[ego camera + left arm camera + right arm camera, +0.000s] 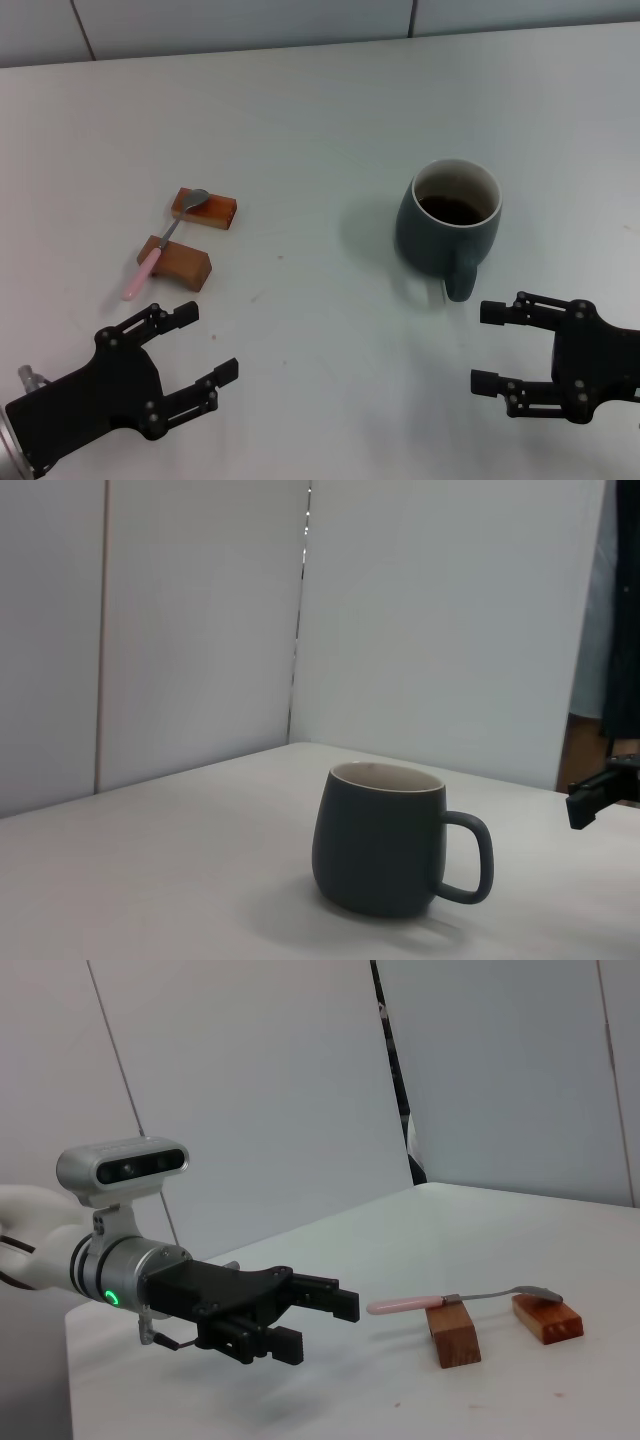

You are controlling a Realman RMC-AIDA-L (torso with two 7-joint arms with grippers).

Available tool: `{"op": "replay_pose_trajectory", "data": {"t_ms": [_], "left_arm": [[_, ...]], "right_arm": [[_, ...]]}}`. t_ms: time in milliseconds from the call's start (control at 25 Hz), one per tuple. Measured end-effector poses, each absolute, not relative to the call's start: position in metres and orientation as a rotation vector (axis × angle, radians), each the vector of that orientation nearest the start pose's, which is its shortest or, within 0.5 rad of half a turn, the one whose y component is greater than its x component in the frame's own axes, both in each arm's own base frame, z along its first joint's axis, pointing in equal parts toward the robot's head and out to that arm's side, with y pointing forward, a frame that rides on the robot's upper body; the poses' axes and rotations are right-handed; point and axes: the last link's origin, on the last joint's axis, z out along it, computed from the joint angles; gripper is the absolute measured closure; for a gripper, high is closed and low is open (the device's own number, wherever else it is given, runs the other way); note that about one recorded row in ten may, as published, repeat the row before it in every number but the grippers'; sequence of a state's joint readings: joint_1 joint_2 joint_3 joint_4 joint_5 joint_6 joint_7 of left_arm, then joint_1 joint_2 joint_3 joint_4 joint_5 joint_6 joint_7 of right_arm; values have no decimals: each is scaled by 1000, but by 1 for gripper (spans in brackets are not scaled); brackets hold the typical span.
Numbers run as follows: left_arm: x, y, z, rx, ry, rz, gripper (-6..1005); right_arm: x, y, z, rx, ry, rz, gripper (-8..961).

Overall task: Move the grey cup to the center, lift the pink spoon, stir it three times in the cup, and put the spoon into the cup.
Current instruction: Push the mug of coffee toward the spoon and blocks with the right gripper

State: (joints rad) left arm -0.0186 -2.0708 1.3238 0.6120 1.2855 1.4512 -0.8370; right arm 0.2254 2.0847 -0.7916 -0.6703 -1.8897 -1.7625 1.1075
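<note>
At lower right, my empty, wide-open right gripper (487, 347) should straddle the grey cup (452, 226) handle squarely; left gripper (205, 345) waits open, empty.

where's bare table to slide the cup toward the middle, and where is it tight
Bare table runs between the two brown blocks bearing the pink spoon and the grey cup, and across the far side to the wall. It is tight near the cup's handle, where the open right gripper waits. The open left gripper crowds the blocks' near side.
</note>
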Motion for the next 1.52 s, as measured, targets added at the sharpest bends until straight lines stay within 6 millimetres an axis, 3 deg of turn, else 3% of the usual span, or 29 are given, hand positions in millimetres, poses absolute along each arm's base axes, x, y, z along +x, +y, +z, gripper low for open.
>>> {"op": "replay_pose_trajectory", "data": {"t_ms": [400, 600, 760, 960, 1160, 1400, 1520], "left_arm": [[-317, 200, -42, -2516, -451, -835, 217], [-316, 200, -43, -2522, -449, -839, 216], [-315, 201, -44, -2527, -442, -838, 216], [-313, 203, -44, -2532, -432, -845, 215], [-312, 204, -44, -2533, -428, -851, 215], [-312, 204, -45, -2533, -428, -852, 215], [-312, 204, -45, -2532, -428, -852, 214]], "right_arm": [[309, 225, -1, -2730, 479, 857, 135], [316, 229, 14, -2371, 369, 994, 149], [333, 230, 19, -2034, 310, 973, 161], [345, 232, 8, -1818, 310, 858, 369], [351, 242, -3, -1820, 357, 768, 627], [349, 257, -15, -1856, 401, 733, 848], [344, 267, -25, -1910, 414, 713, 870]]}}
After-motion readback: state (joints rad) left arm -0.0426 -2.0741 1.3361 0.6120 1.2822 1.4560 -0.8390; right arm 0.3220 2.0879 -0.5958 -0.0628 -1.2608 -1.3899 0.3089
